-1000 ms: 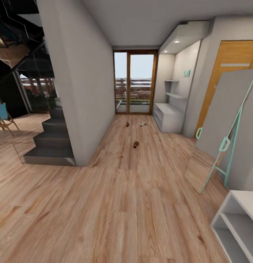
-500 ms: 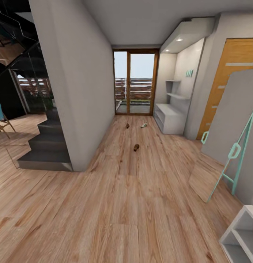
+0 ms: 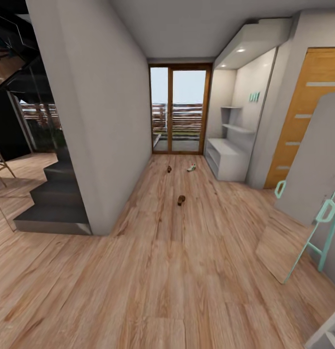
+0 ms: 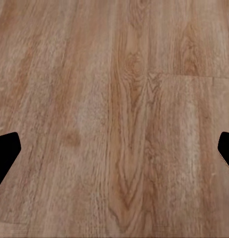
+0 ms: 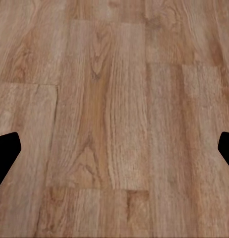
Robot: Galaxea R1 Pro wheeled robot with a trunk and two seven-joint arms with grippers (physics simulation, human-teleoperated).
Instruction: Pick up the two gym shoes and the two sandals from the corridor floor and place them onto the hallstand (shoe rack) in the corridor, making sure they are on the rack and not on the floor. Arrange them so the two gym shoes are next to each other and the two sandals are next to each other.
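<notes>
Down the corridor, one gym shoe (image 3: 191,167) lies on the corridor floor (image 3: 167,271), small and pale at this distance, near the front of the hallstand (image 3: 229,157). Two dark brown sandals rest on the same floor: the far sandal (image 3: 169,168) lies beside the gym shoe, apart from it, and the near sandal (image 3: 180,199) lies closer to the camera, well apart from both. The hallstand is light grey, set against the right wall, with open low shelves and stepped wall shelves above.

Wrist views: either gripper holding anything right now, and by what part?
Nothing is held. The left gripper and right gripper are both open, with bare corridor floor between the fingertips.
</notes>
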